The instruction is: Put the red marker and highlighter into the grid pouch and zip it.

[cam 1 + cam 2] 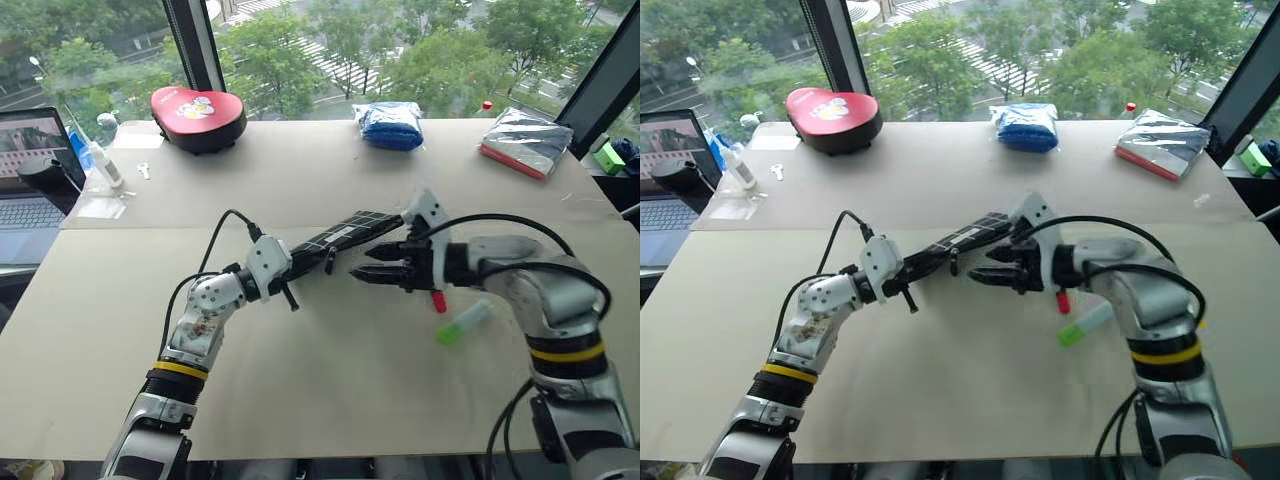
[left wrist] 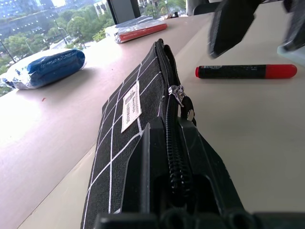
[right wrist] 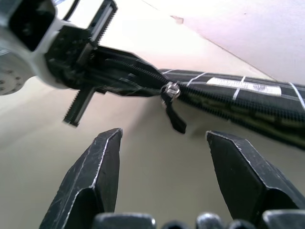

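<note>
The grid pouch point(image 1: 345, 236) is held off the table point(image 1: 300, 390) by one end, clamped in the left gripper point(image 1: 290, 268), its zipper pull point(image 3: 172, 110) hanging close to those fingers. What is inside cannot be seen. The red marker point(image 2: 245, 71) and highlighter point(image 1: 464, 323) lie on the table under the right gripper point(image 1: 368, 270), which hovers empty beside the pouch, jaws spread wide.

Beige table point(image 1: 330, 390) set before large windows point(image 1: 420, 50); green trees seen beyond glass; daylight cast across tabletop.
</note>
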